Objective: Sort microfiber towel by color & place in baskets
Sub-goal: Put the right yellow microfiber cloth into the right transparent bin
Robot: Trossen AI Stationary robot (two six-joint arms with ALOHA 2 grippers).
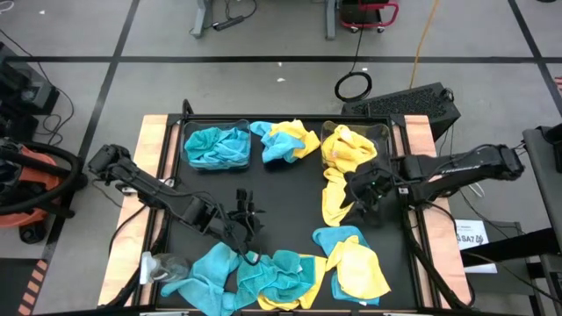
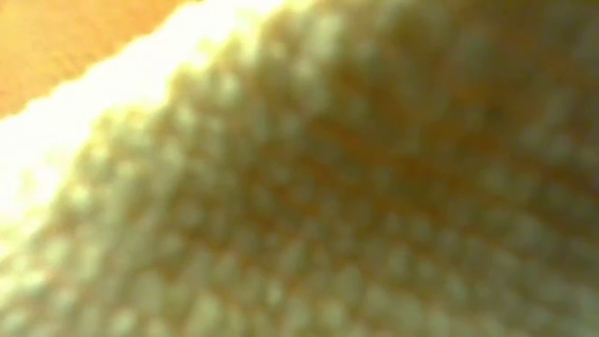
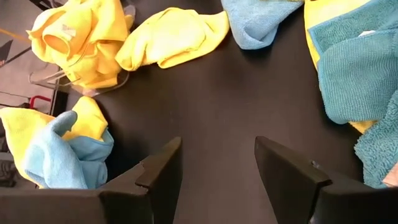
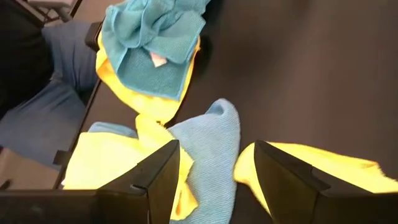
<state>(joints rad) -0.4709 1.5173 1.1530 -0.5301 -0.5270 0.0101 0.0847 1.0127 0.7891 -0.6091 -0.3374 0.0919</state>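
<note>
My left claw (image 1: 247, 213) hangs open over bare mat at centre; teal towels (image 1: 250, 274) lie at six o'clock, the teal-filled basket (image 1: 216, 146) at eleven. My right claw (image 1: 362, 195) gapes empty above a yellow towel (image 1: 335, 195) at three, beside the yellow-filled basket (image 1: 355, 145).

Two baskets (image 1: 216, 130) (image 1: 379, 132) were set along the far edge of the worktop (image 1: 290, 197), left and right, each filled with towels (image 1: 216, 147) (image 1: 347, 145). More towels (image 1: 285, 140) were heaped between them, and others (image 1: 290, 272) were strewn along the near edge.
</note>
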